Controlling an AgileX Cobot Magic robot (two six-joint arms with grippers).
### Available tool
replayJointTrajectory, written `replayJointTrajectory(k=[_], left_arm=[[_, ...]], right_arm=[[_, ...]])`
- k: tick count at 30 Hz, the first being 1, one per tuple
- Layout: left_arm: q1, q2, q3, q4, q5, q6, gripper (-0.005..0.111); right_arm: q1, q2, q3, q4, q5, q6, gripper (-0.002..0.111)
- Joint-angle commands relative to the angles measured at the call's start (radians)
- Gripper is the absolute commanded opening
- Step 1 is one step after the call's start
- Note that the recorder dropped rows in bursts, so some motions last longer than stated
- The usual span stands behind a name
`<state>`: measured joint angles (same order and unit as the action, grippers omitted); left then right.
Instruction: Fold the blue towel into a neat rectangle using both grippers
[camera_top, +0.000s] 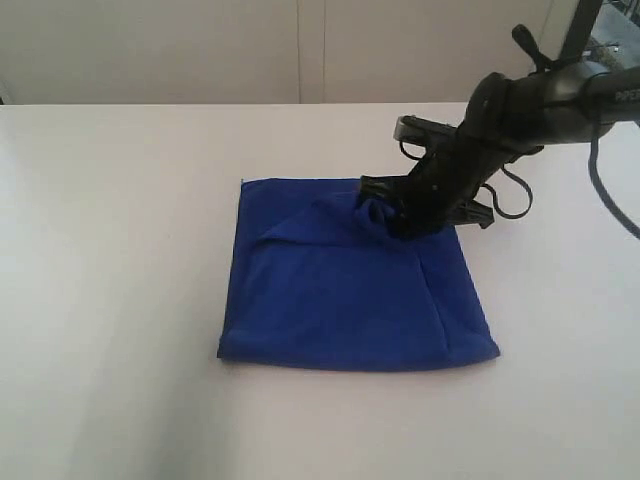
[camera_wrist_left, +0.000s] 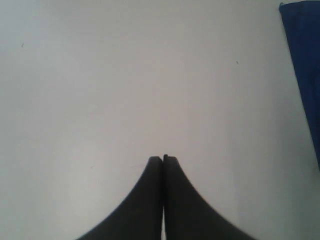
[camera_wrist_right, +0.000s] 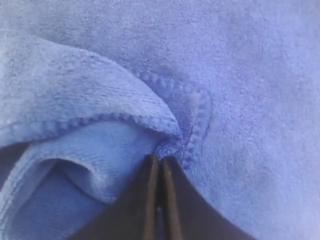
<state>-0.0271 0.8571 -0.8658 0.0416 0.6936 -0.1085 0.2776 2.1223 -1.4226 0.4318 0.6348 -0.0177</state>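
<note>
The blue towel (camera_top: 350, 300) lies folded in a rough square on the white table (camera_top: 120, 250). Its far right part is bunched up into a small peak. My right gripper (camera_top: 385, 215) reaches down from the right onto that peak. In the right wrist view its fingers (camera_wrist_right: 160, 159) are pressed together at a stitched hem corner of the towel (camera_wrist_right: 250, 100), pinching the fabric. My left gripper (camera_wrist_left: 163, 158) is shut with nothing in it, over bare table (camera_wrist_left: 100, 75), and a strip of the towel (camera_wrist_left: 305, 60) shows at the edge of its view. The left arm is out of the exterior view.
The right arm's black body and cable loop (camera_top: 515, 195) hang just beyond the towel's far right corner. A pale wall (camera_top: 200, 50) stands behind the table's far edge.
</note>
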Motion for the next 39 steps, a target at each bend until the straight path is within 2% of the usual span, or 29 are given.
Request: replayJointTrajectory(k=[1,10,16,22,27,39], left_arm=[[-0.004,-0.009,-0.002,-0.006,0.007,0.002,0.0],[-0.004,-0.009,-0.002,-0.006,0.007,0.002,0.0],[-0.004,-0.009,-0.002,-0.006,0.007,0.002,0.0],[-0.004,-0.009,-0.002,-0.006,0.007,0.002,0.0],[-0.004,-0.009,-0.002,-0.006,0.007,0.002,0.0],[-0.004,-0.009,-0.002,-0.006,0.007,0.002,0.0]], right_arm=[[-0.009,-0.032,-0.025,0.006,-0.016,-0.016,0.0],[-0.009,-0.15,-0.025,0.01,-0.003,-0.047,0.0],[-0.004,-0.159,-0.023,0.127,0.033,-0.047,0.0],[0.033,-0.159,-0.023,0.155,0.015,-0.047,0.0],[0.045,-0.139,-0.023,0.159,-0.053,-0.045,0.0],[0.045,0.007,-0.023,0.159,-0.357,-0.05,0.0]])
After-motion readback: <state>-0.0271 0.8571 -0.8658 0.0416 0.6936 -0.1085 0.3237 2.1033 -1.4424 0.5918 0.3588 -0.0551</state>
